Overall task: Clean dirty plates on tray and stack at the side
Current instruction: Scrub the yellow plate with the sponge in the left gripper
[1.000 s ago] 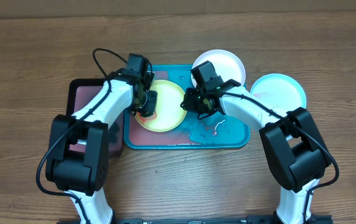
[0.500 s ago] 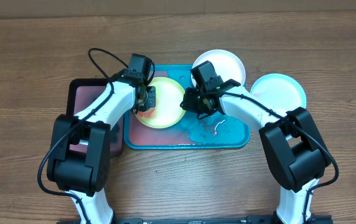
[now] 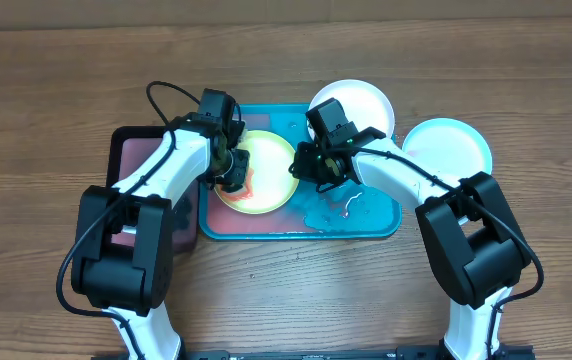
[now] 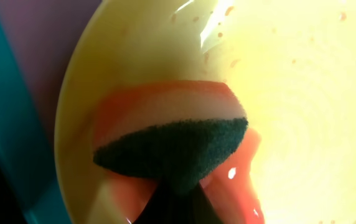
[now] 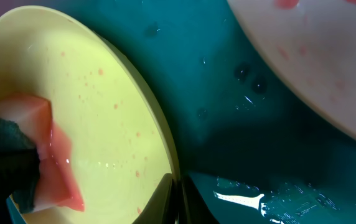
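The yellow-green plate (image 3: 266,172) lies tilted in the teal tray (image 3: 371,225). My left gripper (image 3: 231,170) is shut on a sponge (image 4: 172,140) with a dark scrub face and a pink-stained body, pressed on the plate's left part (image 4: 302,124). Red smears and specks mark the plate. My right gripper (image 3: 301,168) is shut on the plate's right rim (image 5: 159,134), one finger on each side. The white plate (image 3: 366,100) overlaps the tray's far right corner and shows in the right wrist view (image 5: 315,68). The light blue plate (image 3: 451,145) lies on the table to the right.
A smaller black-rimmed tray (image 3: 126,150) with a pinkish floor stands left of the teal tray, partly under my left arm. Wet streaks shine on the teal tray's floor (image 5: 252,202). Bare wooden table lies all around.
My left gripper has slid the sponge back and forth over the plate's left part and now sits slightly nearer the front. My right gripper has kept its hold on the rim.
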`<action>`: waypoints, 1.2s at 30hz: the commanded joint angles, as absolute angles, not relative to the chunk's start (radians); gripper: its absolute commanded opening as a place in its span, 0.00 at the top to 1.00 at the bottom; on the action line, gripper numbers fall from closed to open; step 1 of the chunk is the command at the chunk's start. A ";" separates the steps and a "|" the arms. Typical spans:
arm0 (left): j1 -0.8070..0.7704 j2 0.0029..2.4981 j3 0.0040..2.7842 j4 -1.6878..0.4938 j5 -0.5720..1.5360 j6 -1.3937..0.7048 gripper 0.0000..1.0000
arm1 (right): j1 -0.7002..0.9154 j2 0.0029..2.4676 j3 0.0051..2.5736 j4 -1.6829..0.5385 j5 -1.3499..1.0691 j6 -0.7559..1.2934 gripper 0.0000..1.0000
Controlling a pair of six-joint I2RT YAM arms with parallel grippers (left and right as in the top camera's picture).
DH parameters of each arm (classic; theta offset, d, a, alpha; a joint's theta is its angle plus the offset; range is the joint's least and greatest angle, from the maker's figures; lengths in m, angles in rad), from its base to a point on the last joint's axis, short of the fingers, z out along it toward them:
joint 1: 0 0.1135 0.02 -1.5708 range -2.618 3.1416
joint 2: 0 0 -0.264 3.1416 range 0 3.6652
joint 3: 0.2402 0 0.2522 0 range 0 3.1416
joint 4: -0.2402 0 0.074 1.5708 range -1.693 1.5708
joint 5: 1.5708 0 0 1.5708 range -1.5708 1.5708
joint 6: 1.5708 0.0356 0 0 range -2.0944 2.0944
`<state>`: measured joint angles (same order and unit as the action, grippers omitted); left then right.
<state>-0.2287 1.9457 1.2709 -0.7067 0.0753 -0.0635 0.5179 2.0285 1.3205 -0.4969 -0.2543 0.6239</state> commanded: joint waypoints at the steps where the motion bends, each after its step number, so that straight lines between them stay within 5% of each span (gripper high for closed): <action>1: -0.242 1.959 1.254 -0.679 -0.039 -0.178 0.96 | 0.527 2.039 1.344 -0.495 -0.249 0.620 0.96; 5: -0.242 1.959 1.254 -0.689 -0.309 -0.394 0.96 | 0.528 2.039 1.344 -0.496 -0.249 0.621 0.96; 8: -0.242 1.959 1.254 -0.704 -0.299 -0.397 0.96 | 0.528 2.039 1.344 -0.499 -0.249 0.624 0.96; 21: -0.242 1.959 1.254 -0.732 0.087 -0.181 0.96 | 0.533 2.057 1.344 -0.493 -0.262 0.651 0.96; 28: -0.242 1.959 1.254 -0.725 0.487 0.105 0.96 | 0.533 2.073 1.344 -0.472 -0.301 0.651 0.96; 31: -0.242 1.959 1.254 -0.678 0.383 0.014 0.96 | 0.533 2.073 1.344 -0.472 -0.302 0.650 0.96; 36: -0.242 1.959 1.254 -0.588 -0.079 -0.273 0.96 | 0.533 2.073 1.344 -0.473 -0.302 0.650 0.96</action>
<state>-0.2363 1.9461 1.2560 -0.6163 0.2207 -0.0860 0.5262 2.0403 1.3228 -0.4713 -0.2890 0.6483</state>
